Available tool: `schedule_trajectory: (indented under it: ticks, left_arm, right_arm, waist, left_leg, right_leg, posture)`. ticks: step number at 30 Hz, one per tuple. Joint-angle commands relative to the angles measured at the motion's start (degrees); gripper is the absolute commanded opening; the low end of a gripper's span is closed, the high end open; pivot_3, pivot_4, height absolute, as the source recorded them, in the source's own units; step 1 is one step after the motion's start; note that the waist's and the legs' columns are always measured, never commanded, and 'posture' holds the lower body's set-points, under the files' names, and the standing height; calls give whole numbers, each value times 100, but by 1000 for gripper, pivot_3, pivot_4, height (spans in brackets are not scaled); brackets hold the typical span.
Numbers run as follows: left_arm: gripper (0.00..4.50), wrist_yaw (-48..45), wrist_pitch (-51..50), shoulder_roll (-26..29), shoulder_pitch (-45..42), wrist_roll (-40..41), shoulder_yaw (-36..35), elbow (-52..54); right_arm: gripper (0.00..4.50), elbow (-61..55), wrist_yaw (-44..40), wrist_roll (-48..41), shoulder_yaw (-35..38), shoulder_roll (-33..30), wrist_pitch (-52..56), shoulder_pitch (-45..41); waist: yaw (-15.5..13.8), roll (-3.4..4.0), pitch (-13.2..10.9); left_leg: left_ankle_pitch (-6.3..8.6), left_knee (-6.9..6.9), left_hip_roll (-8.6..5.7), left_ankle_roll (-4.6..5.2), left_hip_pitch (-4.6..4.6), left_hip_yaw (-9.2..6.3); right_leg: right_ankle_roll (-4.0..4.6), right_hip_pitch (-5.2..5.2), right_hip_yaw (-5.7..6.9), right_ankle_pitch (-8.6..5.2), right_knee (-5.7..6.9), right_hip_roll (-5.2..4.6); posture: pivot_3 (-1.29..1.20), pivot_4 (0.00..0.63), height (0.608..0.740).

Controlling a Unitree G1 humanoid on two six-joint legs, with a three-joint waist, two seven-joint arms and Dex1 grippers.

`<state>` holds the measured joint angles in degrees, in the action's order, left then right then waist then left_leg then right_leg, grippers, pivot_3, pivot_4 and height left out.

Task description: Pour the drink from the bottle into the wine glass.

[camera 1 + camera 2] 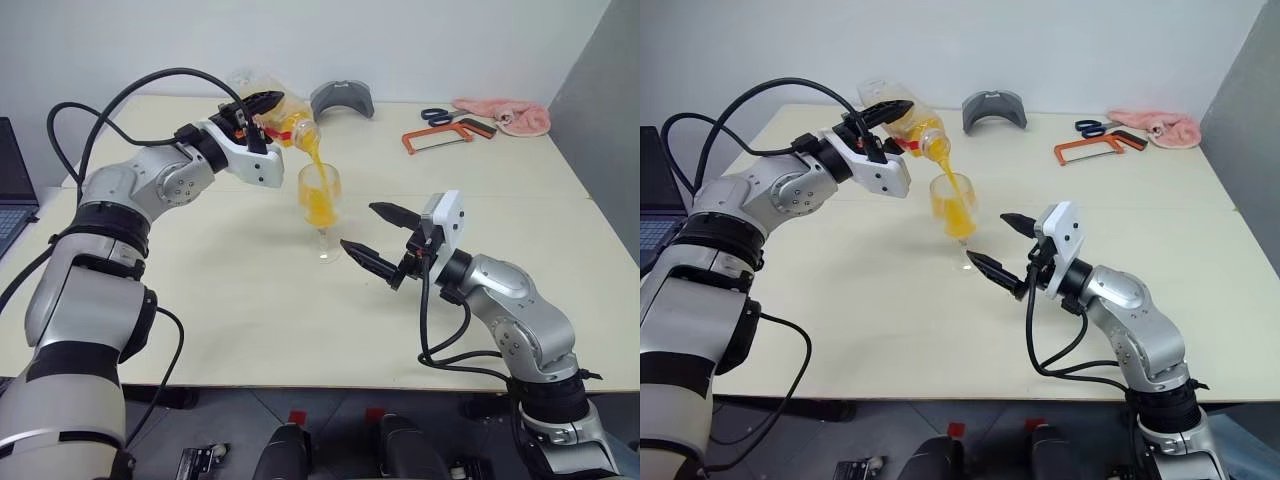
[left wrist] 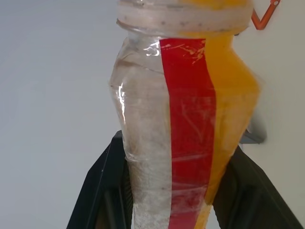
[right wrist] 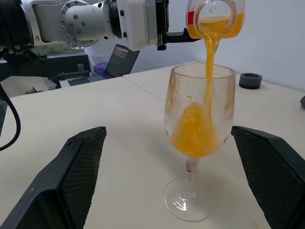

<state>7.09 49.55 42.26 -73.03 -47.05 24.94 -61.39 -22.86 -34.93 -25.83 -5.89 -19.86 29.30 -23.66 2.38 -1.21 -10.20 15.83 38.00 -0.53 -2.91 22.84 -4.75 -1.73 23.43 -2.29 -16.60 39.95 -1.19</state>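
Observation:
My left gripper [image 1: 264, 108] is shut on the bottle [image 1: 272, 120], a clear plastic one with a red stripe [image 2: 188, 124], and holds it tipped mouth-down over the wine glass [image 1: 320, 205]. A stream of the orange drink [image 3: 208, 62] falls from the bottle's mouth into the bowl, which is partly filled with drink [image 3: 193, 136]. The glass stands upright on the table. My right gripper [image 1: 358, 225] is open just right of the glass. Its black fingers [image 3: 71, 181] point toward the stem without touching it.
Along the table's far edge lie a grey curved object [image 1: 343, 98], blue-handled scissors [image 1: 440, 116], an orange-framed saw [image 1: 435, 135] and a pink cloth [image 1: 505, 115]. A laptop [image 1: 12, 185] sits at the far left. A small dark round object [image 3: 250, 80] rests beyond the glass.

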Motion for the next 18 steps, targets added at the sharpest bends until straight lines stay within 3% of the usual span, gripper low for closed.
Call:
schedule_trajectory:
  ticks: [1,18]
  left_arm:
    - [1706,191,44,129,-303,-13,-6,-6]
    - [1706,464,18,188,-489,-224,197,-145]
  right_arm:
    - [4500,-296,13,10,-24,14,-118,-13]
    - [4500,-305,-8,5,-69,-15,-103,3]
  waist:
    - [0,0,0]
    - [0,0,0]
  left_leg:
    - [0,0,0,0,0,0]
    - [0,1,-1,0,0,1]
  right_leg:
    - [0,0,0,0,0,0]
    - [0,1,0,0,1,0]
  posture:
    - [0,150,740]
    - [0,150,740]
